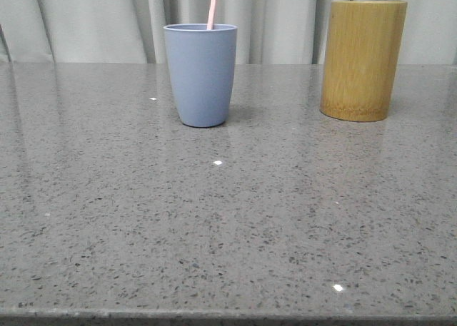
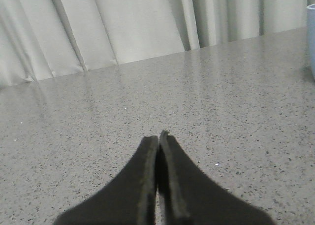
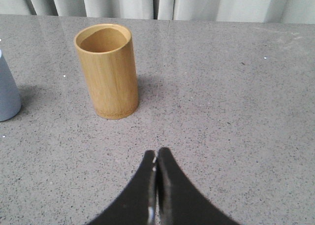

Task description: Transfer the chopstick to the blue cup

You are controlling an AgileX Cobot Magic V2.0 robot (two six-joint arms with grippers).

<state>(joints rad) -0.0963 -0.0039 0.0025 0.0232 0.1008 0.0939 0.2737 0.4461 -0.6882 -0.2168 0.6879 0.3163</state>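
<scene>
The blue cup (image 1: 201, 75) stands upright on the grey table, left of centre at the back. A pale pink chopstick (image 1: 212, 6) sticks up out of it; only its top part shows. An edge of the cup shows in the left wrist view (image 2: 312, 38) and in the right wrist view (image 3: 7, 92). My left gripper (image 2: 158, 136) is shut and empty, low over bare table well left of the cup. My right gripper (image 3: 157, 152) is shut and empty, over the table in front of the bamboo cylinder. Neither gripper shows in the front view.
A taller yellow-brown bamboo cylinder (image 1: 362, 59) stands upright at the back right; in the right wrist view (image 3: 108, 71) what shows of its inside looks empty. Pale curtains (image 1: 93, 19) hang behind the speckled grey table (image 1: 228, 219).
</scene>
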